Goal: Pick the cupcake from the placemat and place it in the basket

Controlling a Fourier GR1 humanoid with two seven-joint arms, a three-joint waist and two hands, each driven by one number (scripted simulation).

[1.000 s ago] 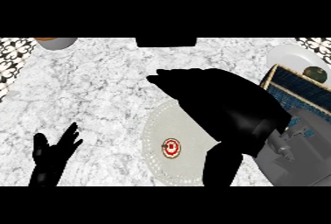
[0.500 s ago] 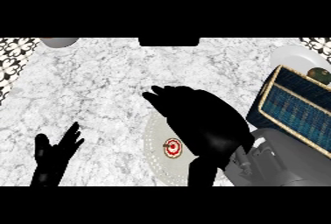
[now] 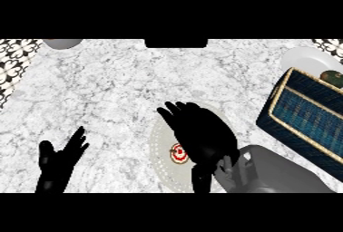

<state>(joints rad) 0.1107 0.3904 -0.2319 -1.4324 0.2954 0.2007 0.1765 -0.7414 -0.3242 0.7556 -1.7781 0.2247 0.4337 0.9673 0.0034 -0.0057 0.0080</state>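
Note:
The cupcake, white with a red swirl on top, sits on the pale round placemat near the counter's front middle. My right hand hovers over the placemat with fingers straight, its palm just right of the cupcake and hiding part of it. The thumb hangs below the cupcake. The dark blue woven basket with a tan rim stands at the right. My left hand rests open at the lower left, fingers up.
A white plate holding a dark green item lies behind the basket at the far right. A grey bowl shows at the top left edge. Patterned tiles border the marble counter at both upper corners.
My right hand has drawn back toward me and lowered over the placemat, now closer to the cupcake. The view has shifted, showing more of the basket. The left hand has stayed in place.

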